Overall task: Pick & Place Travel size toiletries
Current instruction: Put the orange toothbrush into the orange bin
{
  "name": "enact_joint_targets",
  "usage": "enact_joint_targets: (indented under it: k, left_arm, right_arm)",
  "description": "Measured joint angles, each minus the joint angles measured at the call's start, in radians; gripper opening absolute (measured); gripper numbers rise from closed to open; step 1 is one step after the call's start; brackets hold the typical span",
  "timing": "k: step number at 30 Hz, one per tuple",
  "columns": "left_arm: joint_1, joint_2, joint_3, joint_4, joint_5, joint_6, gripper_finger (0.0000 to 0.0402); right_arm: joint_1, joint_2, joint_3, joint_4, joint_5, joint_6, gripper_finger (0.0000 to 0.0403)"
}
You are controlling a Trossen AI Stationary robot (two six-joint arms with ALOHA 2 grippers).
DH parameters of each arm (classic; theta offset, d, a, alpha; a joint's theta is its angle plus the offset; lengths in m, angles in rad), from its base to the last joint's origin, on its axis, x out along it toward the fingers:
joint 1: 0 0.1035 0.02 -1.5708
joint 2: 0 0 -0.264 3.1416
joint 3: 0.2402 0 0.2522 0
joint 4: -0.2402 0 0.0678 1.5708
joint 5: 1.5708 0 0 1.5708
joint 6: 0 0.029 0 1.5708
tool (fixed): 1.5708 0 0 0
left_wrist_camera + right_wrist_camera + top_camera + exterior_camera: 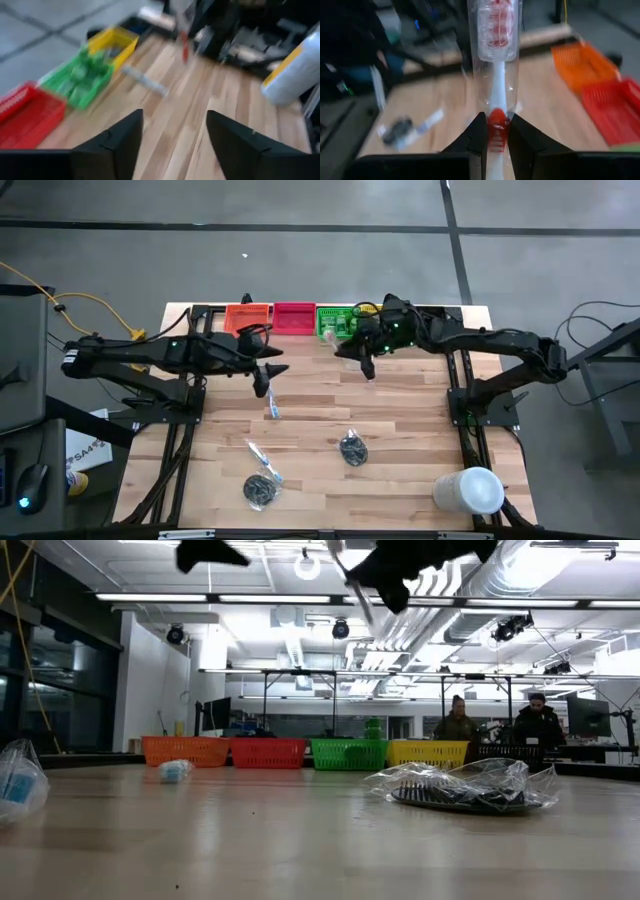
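Observation:
My right gripper (364,364) hangs over the table's far middle, just in front of the green bin (334,322). It is shut on a clear-wrapped white toothbrush with red bristles (497,30). My left gripper (175,117) is open and touches nothing; it hovers above the table in front of the orange bin (248,317). Lying flat on the wood are two wrapped white-blue toothbrushes (272,409) (263,461) and two dark round bundles in clear wrap (352,448) (260,490). My right gripper pinches the wrapped toothbrush between its two fingers at a red part of the handle (496,121). The fingers lie along the handle. The brush head (497,22) sticks out past the fingertips. The toothbrush (350,582) is lifted well clear of the table.
Orange, red (294,317), green and yellow (364,311) bins stand in a row along the far edge; the green one holds stubby green bottles. A large white cylinder (468,489) lies at the near right corner. Bare wood lies between the arms. People sit far behind the table (537,720).

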Motion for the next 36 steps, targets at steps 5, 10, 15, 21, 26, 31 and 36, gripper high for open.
enact_joint_targets:
  k: [5, 10, 15, 21, 26, 31, 36]
  left_arm:
    - [0.0, 0.055, 0.0, 0.225, 0.017, 0.089, 0.0268]
    - [0.001, 0.096, 0.001, 0.384, 0.017, 0.132, 0.0277]
    - [0.001, 0.138, 0.0, 0.445, 0.041, 0.125, 0.0278]
    - [0.0, 0.177, 0.0, 0.455, 0.049, 0.093, 0.0278]
    - [0.0, 0.175, 0.0, 0.455, 0.103, 0.067, 0.026]
    - [0.0, 0.171, 0.0, 0.48, 0.167, 0.062, 0.019]
    - [0.0, 0.171, 0.0, 0.474, 0.179, 0.06, 0.0086]
  right_arm:
    - [0.08, 0.023, 0.001, 0.246, 0.032, 0.022, 0.0041]
    - [0.122, 0.078, 0.0, 0.368, 0.041, 0.039, 0.0041]
    - [0.157, 0.14, 0.0, 0.463, 0.038, 0.075, 0.0041]
    - [0.201, 0.193, 0.0, 0.54, 0.036, 0.101, 0.0041]
    - [0.208, 0.193, 0.0, 0.533, 0.043, 0.099, 0.0041]
    - [0.199, 0.191, 0.0, 0.533, 0.043, 0.098, 0.0041]
    - [0.199, 0.19, 0.0, 0.53, 0.046, 0.101, 0.0041]
